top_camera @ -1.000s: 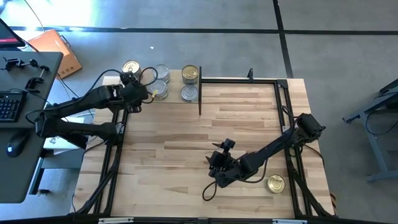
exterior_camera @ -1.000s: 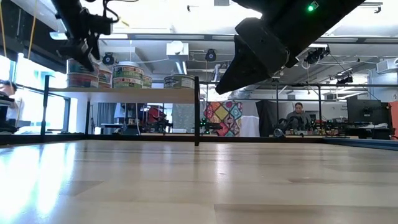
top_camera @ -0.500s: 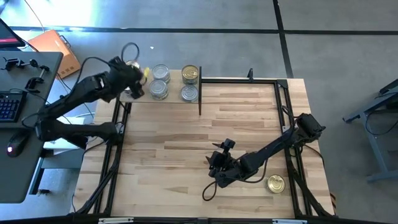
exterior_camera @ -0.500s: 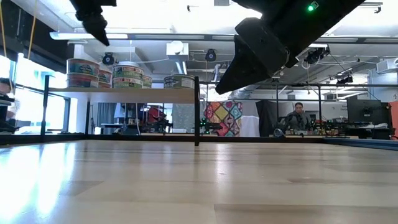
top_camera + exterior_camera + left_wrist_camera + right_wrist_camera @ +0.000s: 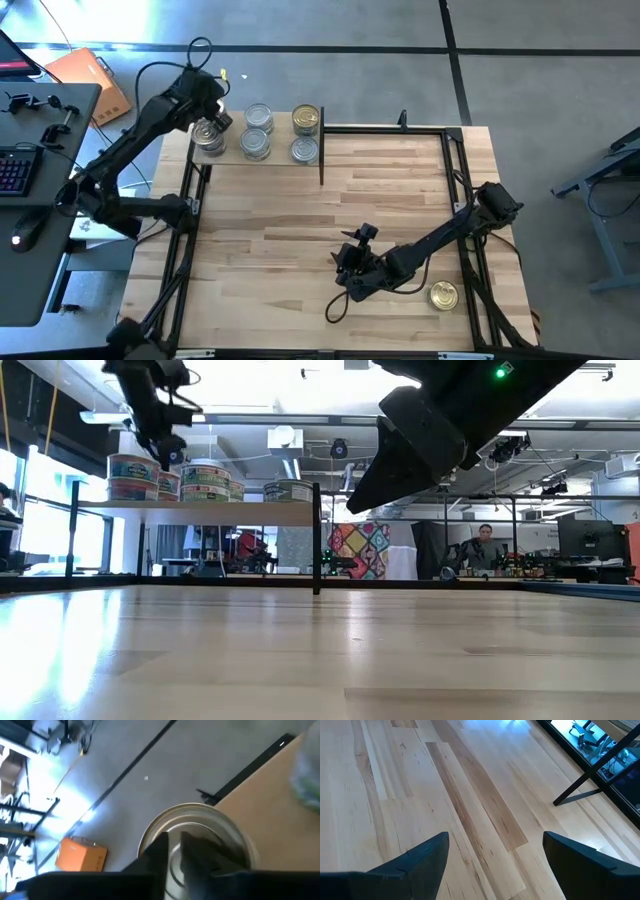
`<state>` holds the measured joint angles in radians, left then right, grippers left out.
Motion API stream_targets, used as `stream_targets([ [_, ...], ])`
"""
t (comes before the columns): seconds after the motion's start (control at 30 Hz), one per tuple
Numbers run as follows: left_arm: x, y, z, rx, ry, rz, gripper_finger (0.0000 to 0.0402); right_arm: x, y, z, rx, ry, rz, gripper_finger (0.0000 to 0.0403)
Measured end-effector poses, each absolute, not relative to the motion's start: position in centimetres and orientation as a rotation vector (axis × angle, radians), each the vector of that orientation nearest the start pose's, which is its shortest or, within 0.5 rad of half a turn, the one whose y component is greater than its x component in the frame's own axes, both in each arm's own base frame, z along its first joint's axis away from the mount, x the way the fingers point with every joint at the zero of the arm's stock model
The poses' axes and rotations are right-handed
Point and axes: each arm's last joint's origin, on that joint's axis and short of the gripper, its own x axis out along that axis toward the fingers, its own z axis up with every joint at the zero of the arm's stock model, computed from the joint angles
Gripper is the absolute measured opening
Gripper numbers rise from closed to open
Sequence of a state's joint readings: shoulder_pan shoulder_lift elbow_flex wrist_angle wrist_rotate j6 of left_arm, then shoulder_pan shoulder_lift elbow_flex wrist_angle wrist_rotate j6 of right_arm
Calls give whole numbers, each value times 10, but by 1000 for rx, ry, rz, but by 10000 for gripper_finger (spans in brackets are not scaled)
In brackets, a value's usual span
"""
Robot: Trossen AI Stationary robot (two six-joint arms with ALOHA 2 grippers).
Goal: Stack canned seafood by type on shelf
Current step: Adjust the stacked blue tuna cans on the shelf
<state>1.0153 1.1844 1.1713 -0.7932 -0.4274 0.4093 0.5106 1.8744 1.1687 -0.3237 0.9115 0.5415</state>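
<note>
The shelf [image 5: 280, 160] stands at the table's far left and carries several tins of canned seafood [image 5: 256, 145], some stacked two high [image 5: 133, 475]. My left gripper [image 5: 212, 112] hangs shut over the far-left tin [image 5: 200, 827], its fingertips [image 5: 161, 854] above the tin's lid. In the low view its tip [image 5: 165, 458] is just above that tin [image 5: 170, 485]. One gold-topped tin [image 5: 443, 294] lies on the table near the right edge. My right gripper [image 5: 350, 268] waits open over the table's near middle, with nothing between its fingers [image 5: 415, 860]. My left gripper points down at the middle of the far-left tin's lid [image 5: 175, 832] with its fingers shut. I cannot tell whether the tips touch the lid. The tin stands flat on the shelf.
Black frame rails [image 5: 385, 127] run along the table's far and side edges. A black upright [image 5: 317, 535] marks the shelf's right end. Bare wood [image 5: 300, 220] lies between the shelf and my right arm. A desk with a keyboard [image 5: 15, 170] stands off the table's left.
My left gripper has left the shelf's near side, risen, gone toward the far left corner and come down over the far-left tin. Its fingers have shut on the way. The tins have stayed where they were.
</note>
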Motion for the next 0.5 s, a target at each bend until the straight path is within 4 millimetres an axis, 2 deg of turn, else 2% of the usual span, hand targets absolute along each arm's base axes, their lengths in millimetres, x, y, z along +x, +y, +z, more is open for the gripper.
stream_targets([
  [0.1,110,216,328,35,1138,1174,7,333,160,169,-168,646,-551,313],
  [0.2,110,220,325,24,1143,1172,8,333,160,169,-168,646,-551,313],
  [0.5,106,205,331,4,1139,1132,1,333,160,169,-168,646,-551,313],
])
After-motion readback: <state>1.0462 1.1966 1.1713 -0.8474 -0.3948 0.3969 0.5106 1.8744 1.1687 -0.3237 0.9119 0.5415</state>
